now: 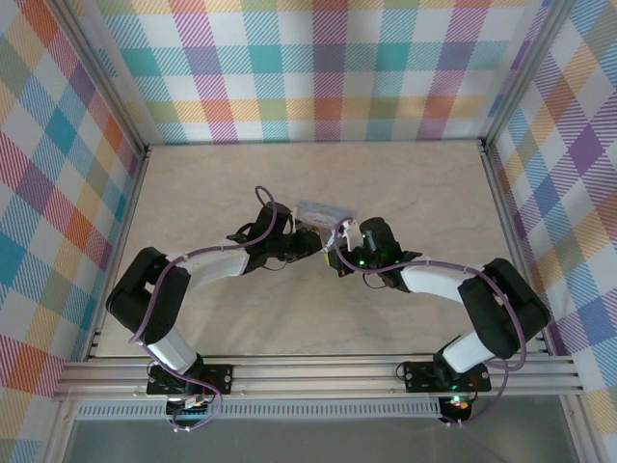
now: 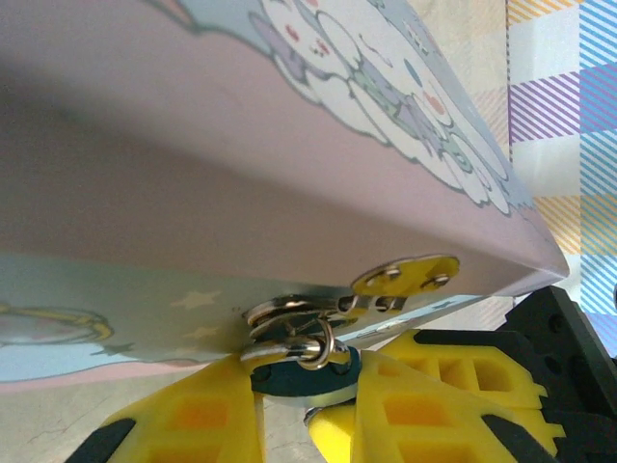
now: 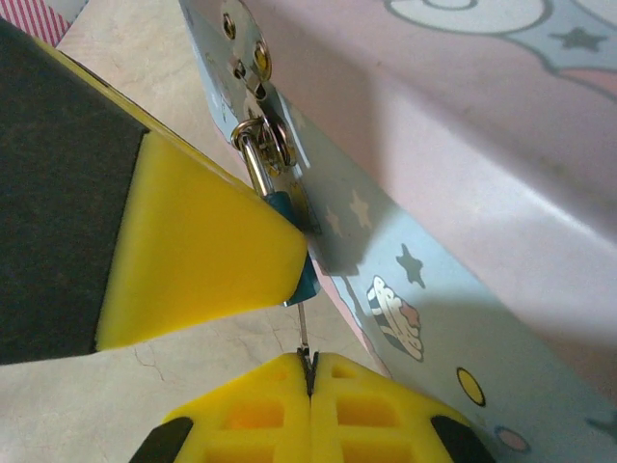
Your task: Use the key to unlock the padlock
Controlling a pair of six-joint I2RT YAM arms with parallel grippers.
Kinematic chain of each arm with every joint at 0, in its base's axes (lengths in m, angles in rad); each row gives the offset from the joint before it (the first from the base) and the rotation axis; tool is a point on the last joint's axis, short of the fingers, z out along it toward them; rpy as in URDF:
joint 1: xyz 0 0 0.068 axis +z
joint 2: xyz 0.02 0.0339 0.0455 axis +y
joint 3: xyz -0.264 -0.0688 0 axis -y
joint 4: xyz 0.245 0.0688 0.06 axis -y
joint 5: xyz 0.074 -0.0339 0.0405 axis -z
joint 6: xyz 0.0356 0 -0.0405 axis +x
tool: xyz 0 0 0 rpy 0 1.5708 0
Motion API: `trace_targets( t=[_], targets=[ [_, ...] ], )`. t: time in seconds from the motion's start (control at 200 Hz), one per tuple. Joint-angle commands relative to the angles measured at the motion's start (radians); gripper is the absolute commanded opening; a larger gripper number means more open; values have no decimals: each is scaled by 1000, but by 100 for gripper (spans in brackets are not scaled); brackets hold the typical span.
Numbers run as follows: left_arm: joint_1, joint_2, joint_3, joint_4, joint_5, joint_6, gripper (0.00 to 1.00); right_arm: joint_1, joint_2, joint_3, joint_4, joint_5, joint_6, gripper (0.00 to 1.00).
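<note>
The padlock (image 2: 307,378), blue-bodied with a silvery shackle (image 2: 310,345), hangs from the hasp of a pale blue cartoon tin (image 2: 289,145). My left gripper (image 2: 304,391) is shut on the padlock's body, one yellow finger on each side. In the right wrist view the padlock (image 3: 308,278) peeks out past the left gripper's yellow finger (image 3: 202,251). The key (image 3: 303,333) is a thin metal shaft running from my right gripper (image 3: 310,371), which is shut on it, up to the padlock's underside. From above, the left gripper (image 1: 310,241) and right gripper (image 1: 335,258) meet below the tin (image 1: 323,208).
The tin sits mid-table on a pale marbled surface (image 1: 212,183). Checked walls (image 1: 318,68) close off the back and both sides. Both arms angle inward from their bases at the near rail (image 1: 318,371).
</note>
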Motion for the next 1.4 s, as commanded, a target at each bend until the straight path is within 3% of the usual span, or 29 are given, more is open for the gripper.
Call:
trace_targets(
  t=[0.0, 0.5, 1.04, 1.395],
  targets=[
    [-18, 3, 1, 34, 56, 0, 22, -10, -11, 60, 110, -62, 28, 1],
    [-18, 10, 1, 35, 59, 0, 22, -15, -47, -11, 139, -34, 25, 0],
    [-21, 6, 38, -15, 87, -18, 21, 23, -21, 1, 189, 137, -168, 0],
    [-24, 12, 40, -20, 88, -18, 21, 26, -20, -3, 252, 146, -186, 0]
  ],
)
